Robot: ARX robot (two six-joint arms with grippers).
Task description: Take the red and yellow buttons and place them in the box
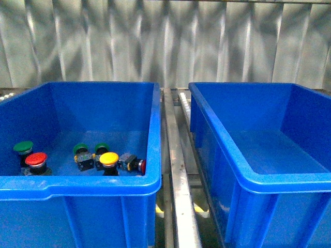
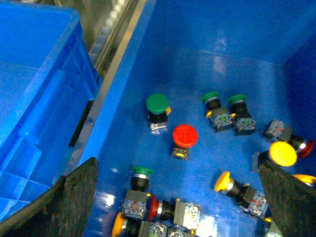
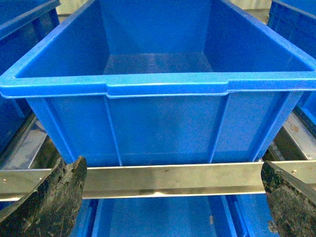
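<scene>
**Lining up on the red button**

The red button [image 2: 185, 136] stands cap-up on the floor of the crate [image 1: 77, 186]. The left jaws hang above it, spread wide and empty. One of the green buttons [image 2: 157, 103] stands just beside it; otherwise the crate floor around it is bare. The yellow button [image 1: 108, 158] stands near the crate's front wall, bunched with other buttons. The box [image 1: 289, 181] sits right of the crate, across the rail [image 1: 178, 170], with nothing in it. The right jaws are also wide and empty. They face an empty blue crate, and I cannot tell whether it is the box.

The step in hand looks like the first pick, and the red button is the easiest target. Come straight down with the jaws centred on the cap. Turn the wrist so that neither finger lands on the green one. Close on the dark body under the cap, since the smooth dome may slip. Lift clear of the crate's rim before crossing to the box.
</scene>
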